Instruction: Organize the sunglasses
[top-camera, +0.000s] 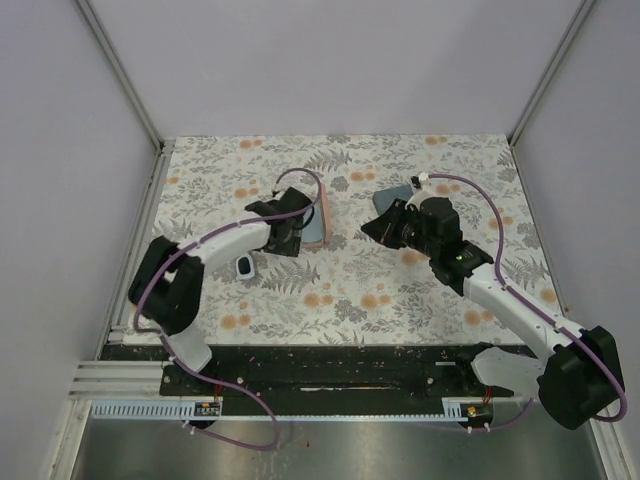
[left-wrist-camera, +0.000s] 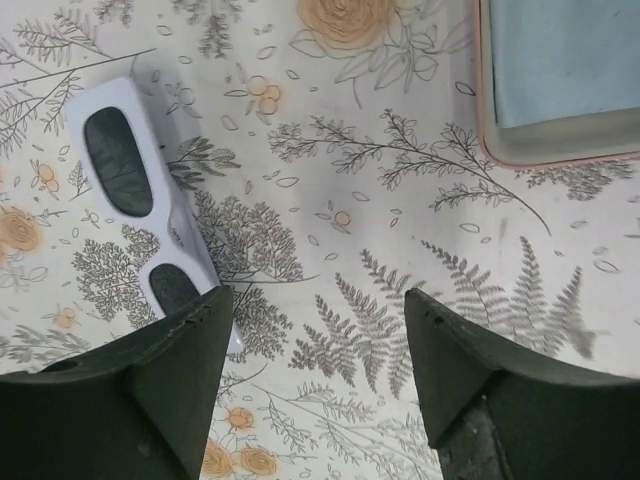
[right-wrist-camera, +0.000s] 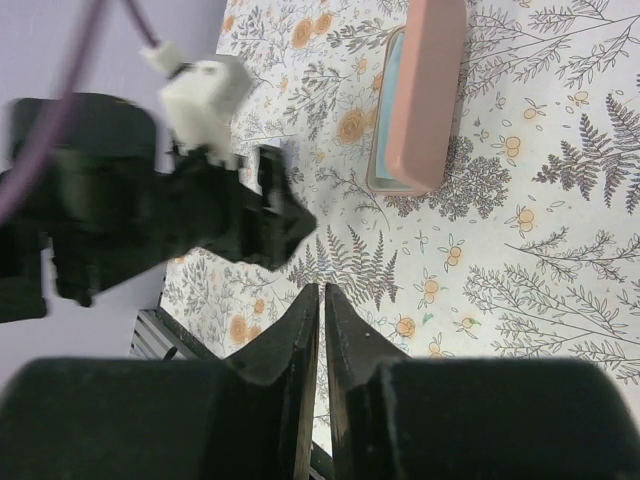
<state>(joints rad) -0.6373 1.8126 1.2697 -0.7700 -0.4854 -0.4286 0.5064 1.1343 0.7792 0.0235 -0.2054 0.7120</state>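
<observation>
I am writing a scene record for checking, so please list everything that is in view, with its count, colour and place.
sunglasses: one pair, whitish frame with dark lenses, flat on the table beside the left gripper
pink case: one, pink, open, mid-table
cloth: one, light blue, inside the pink case
grey-blue case: one, partly hidden behind the right gripper
table: one, floral covering
left gripper: one, black, open
right gripper: one, black, shut
</observation>
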